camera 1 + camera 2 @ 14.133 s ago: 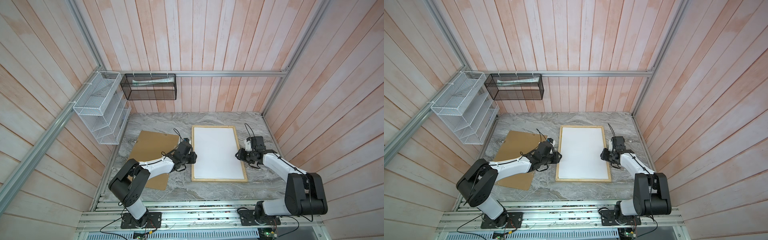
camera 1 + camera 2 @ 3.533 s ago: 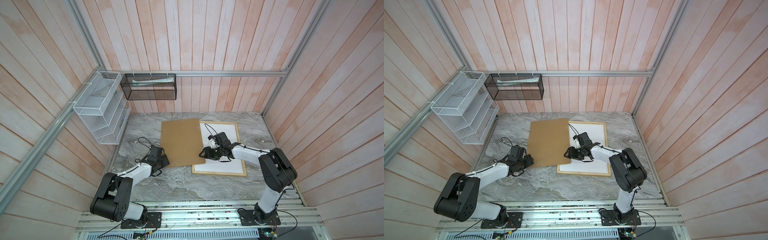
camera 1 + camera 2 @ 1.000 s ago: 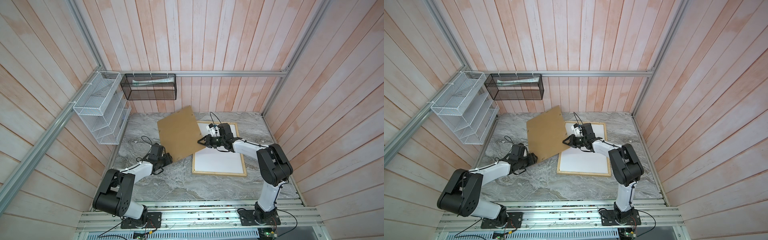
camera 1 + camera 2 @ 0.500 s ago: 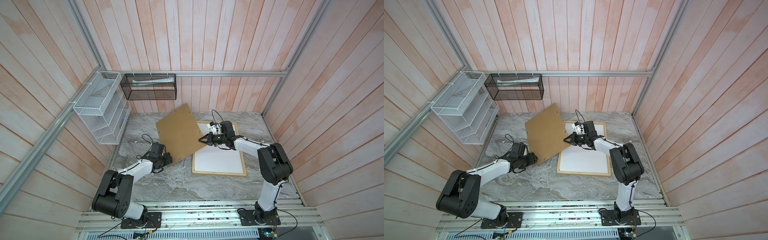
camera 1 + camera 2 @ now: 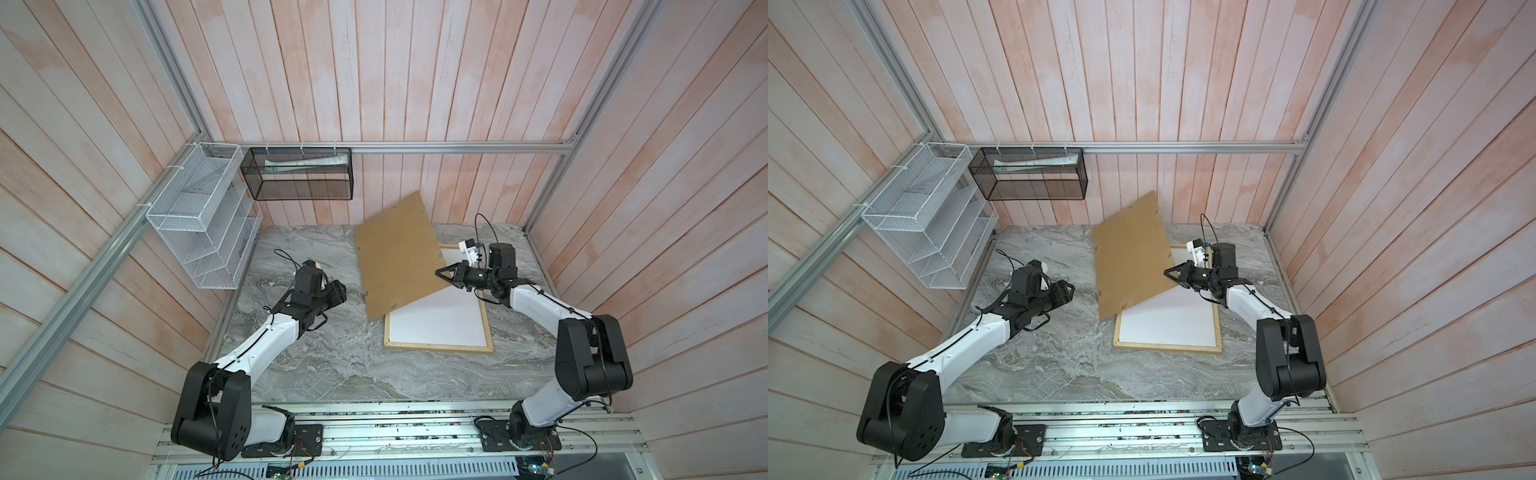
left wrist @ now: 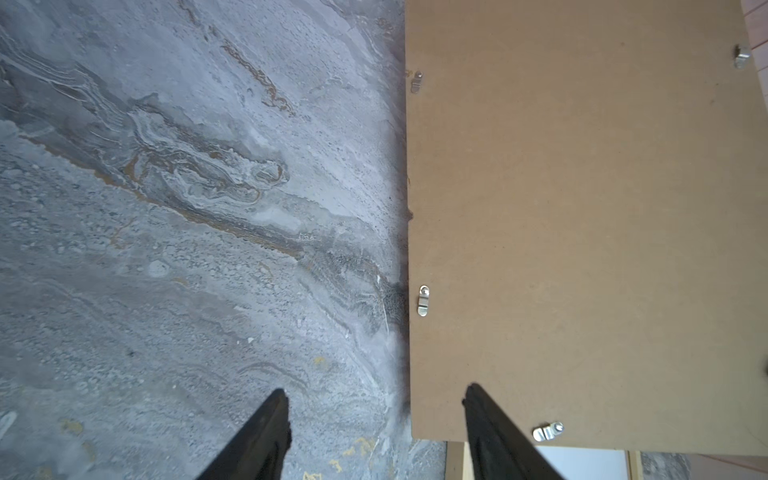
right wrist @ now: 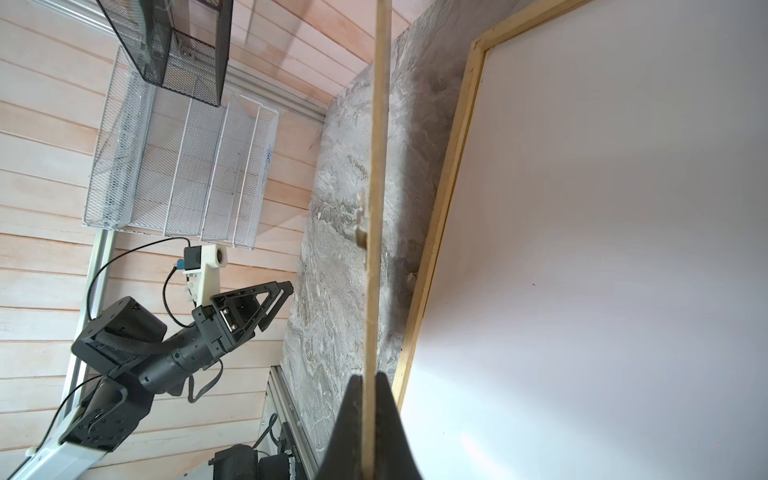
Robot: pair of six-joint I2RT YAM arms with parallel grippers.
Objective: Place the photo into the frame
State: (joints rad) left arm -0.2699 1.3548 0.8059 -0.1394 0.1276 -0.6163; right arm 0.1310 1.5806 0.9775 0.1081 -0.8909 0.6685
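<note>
The frame (image 5: 438, 348) (image 5: 1167, 348), thin pale wood, lies flat on the marble table at right of centre. A plain white sheet (image 5: 440, 320) fills it; no printed picture shows, so I cannot tell whether this is the photo. My right gripper (image 5: 440, 273) (image 5: 1168, 272) (image 7: 369, 376) is shut on the right edge of the brown backing board (image 5: 399, 257) (image 5: 1129, 257) (image 7: 376, 166). The board hangs tilted, its lower corner over the frame's near-left part. My left gripper (image 5: 338, 291) (image 5: 1068, 289) (image 6: 374, 390) is open and empty just left of the board (image 6: 582, 228).
A white wire rack (image 5: 199, 224) hangs on the left wall. A black mesh basket (image 5: 299, 174) with a paper in it hangs on the back wall. Bare marble tabletop (image 5: 332, 365) lies in front of the frame and to its left. Small metal clips dot the board's edges.
The right gripper has closed tight on the board's edge and raised it, so the board tilts steeper and its far corner stands higher. The left arm has moved sideways and up, its gripper opening wider.
</note>
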